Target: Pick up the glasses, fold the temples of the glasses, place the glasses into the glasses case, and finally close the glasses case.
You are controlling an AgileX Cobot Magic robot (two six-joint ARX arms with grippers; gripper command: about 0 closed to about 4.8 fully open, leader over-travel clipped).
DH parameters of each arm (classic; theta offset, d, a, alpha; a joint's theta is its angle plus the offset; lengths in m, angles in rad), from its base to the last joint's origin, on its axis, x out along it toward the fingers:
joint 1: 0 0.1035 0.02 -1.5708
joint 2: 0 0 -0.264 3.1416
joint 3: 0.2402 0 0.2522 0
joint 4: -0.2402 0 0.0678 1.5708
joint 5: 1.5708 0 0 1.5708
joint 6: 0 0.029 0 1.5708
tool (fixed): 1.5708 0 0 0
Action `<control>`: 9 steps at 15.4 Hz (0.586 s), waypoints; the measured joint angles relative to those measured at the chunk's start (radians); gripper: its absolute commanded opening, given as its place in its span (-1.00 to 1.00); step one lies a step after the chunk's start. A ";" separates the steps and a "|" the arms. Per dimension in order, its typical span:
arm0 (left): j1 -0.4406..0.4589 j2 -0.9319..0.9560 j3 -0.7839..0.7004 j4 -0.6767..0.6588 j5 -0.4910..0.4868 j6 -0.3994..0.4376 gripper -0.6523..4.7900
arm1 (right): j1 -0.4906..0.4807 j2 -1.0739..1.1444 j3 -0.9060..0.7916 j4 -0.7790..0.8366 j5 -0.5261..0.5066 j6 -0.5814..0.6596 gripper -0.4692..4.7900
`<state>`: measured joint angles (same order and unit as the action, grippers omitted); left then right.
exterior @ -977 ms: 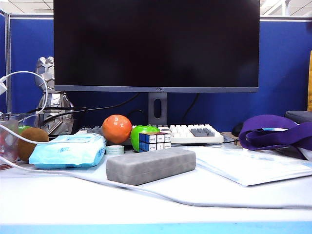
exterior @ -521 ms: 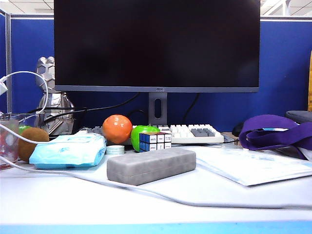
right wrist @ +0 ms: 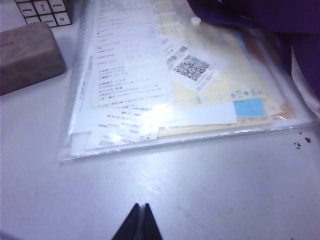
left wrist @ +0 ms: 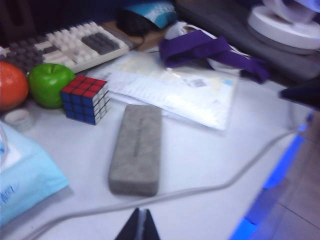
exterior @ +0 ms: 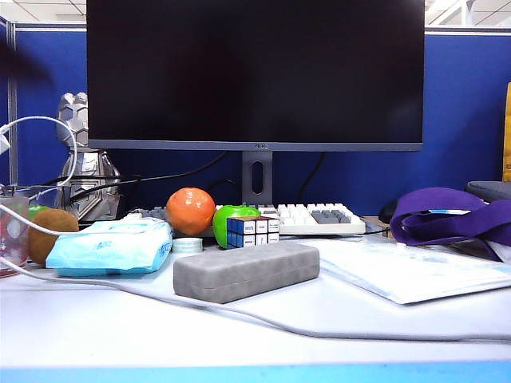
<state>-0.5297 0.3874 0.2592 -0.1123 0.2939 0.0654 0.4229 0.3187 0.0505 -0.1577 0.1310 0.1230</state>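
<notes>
The grey glasses case (exterior: 246, 270) lies closed in the middle of the white table, seen lengthwise in the left wrist view (left wrist: 136, 149). My left gripper (left wrist: 140, 212) is shut and empty. It hovers over the table short of the case's near end, with a grey cable (left wrist: 200, 190) lying between them. My right gripper (right wrist: 140, 206) is shut and empty over bare table in front of a clear document sleeve (right wrist: 170, 85); a corner of the case (right wrist: 27, 55) shows off to the side. The glasses and their temples are out of view. Neither gripper shows clearly in the exterior view.
Behind the case stand a puzzle cube (exterior: 253, 230), an orange (exterior: 190, 211), a green apple (exterior: 231, 217), a keyboard (exterior: 319, 217) and a monitor (exterior: 255, 72). A light-blue wipes pack (exterior: 112, 246) lies left, a purple bag (exterior: 451, 214) right.
The case and the other things on the table have not moved. A dark blur has come into the upper left corner of the exterior view.
</notes>
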 measured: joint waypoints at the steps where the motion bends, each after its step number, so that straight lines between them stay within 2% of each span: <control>1: 0.000 0.018 -0.068 0.082 -0.003 -0.010 -0.78 | 0.000 0.000 0.000 0.000 0.000 0.000 -0.82; 2: 0.000 0.029 -0.114 0.136 -0.019 -0.021 -0.78 | 0.000 0.000 0.000 0.000 0.000 0.000 -0.82; 5: 0.001 -0.061 -0.226 0.253 -0.178 -0.038 -0.78 | 0.000 0.000 0.000 -0.002 0.000 0.000 -0.82; 7: 0.002 -0.152 -0.251 0.220 -0.209 -0.039 -0.78 | 0.000 0.000 0.000 -0.004 0.000 0.000 -0.82; 9: 0.056 -0.197 -0.251 0.194 -0.219 -0.039 -0.78 | 0.000 0.000 0.000 -0.006 0.001 0.000 -0.82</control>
<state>-0.4736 0.1905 0.0086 0.0818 0.0750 0.0261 0.4229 0.3187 0.0505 -0.1635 0.1318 0.1230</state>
